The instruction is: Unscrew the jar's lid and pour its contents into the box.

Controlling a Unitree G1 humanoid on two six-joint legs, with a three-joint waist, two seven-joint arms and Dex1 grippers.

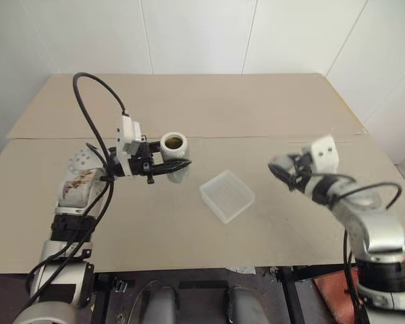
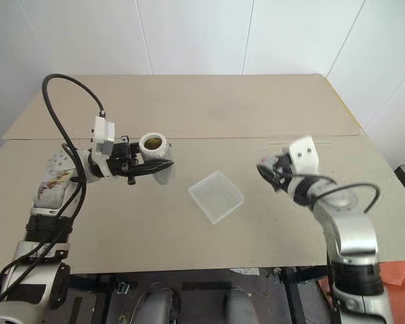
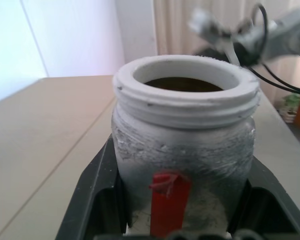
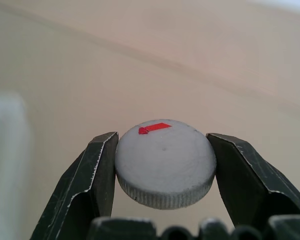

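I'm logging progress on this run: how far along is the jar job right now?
Done: the lid is off, pinched in the right claw out to the right of the box. In hand: the left claw holds the open jar upright above the table, left of the box, with something brownish inside. Left: tipping the jar over the box, which looks empty.

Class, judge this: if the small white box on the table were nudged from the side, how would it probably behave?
The box looks thin, translucent and empty, so it is probably light and would slide across the smooth table. Being shallow and wide, it seems unlikely to tip. Its thin walls may flex under a squeeze.
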